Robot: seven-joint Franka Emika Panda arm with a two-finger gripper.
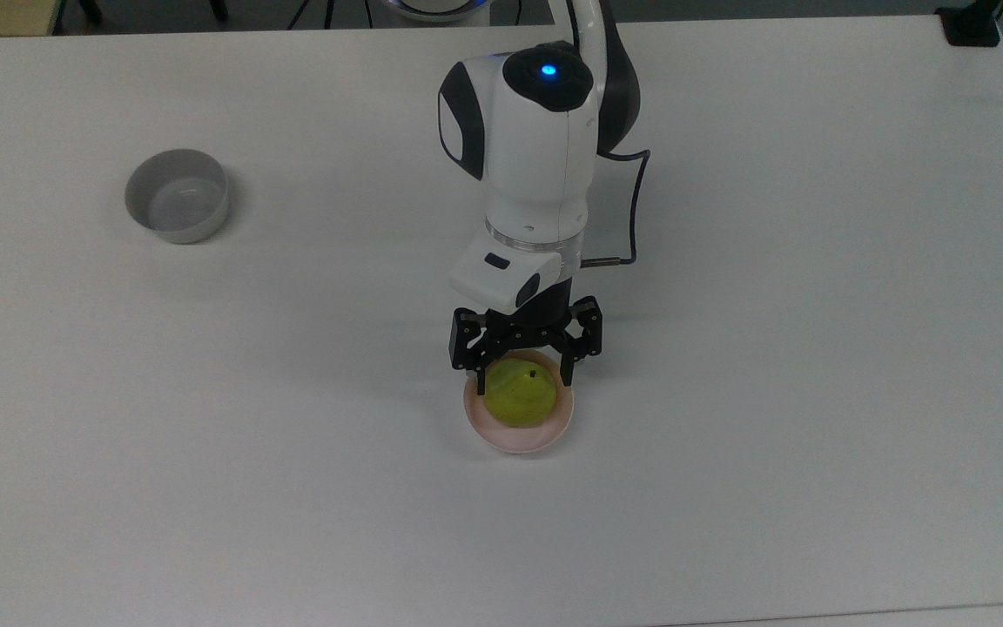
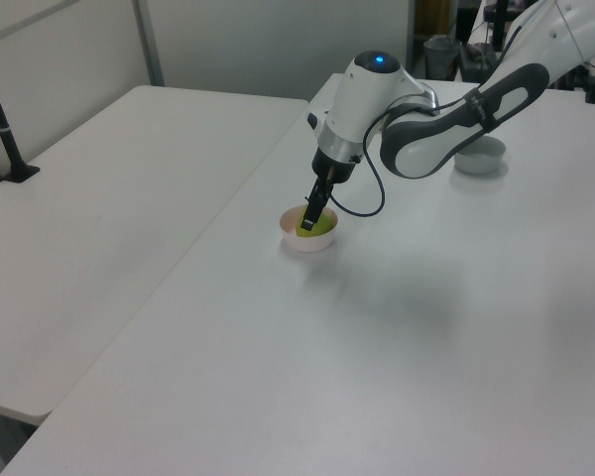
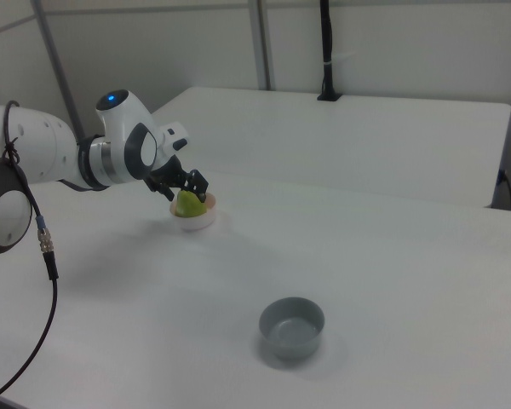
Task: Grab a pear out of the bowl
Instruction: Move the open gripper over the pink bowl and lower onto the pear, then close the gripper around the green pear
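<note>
A yellow-green pear (image 1: 517, 399) with a dark stem spot lies in the small pale pink bowl (image 1: 510, 444) near the middle of the white table. My gripper (image 1: 521, 381) has come down over the bowl's far side and is open. One black finger stands at each side of the pear, at the top view's left and right, with a gap still showing. In the left view the gripper (image 2: 307, 220) dips into the bowl (image 2: 304, 244) just beside the pear (image 2: 320, 230). The right view shows the gripper (image 3: 190, 192) over the pear (image 3: 187, 205) and bowl (image 3: 196, 221).
A grey-white straight-sided bowl (image 1: 177, 206) stands far off at the top view's left, also seen as the grey bowl (image 2: 479, 157) and the grey bowl (image 3: 292, 325). A second white table (image 2: 99, 188) adjoins at the left view's left. A black post (image 3: 326, 51) stands at the back.
</note>
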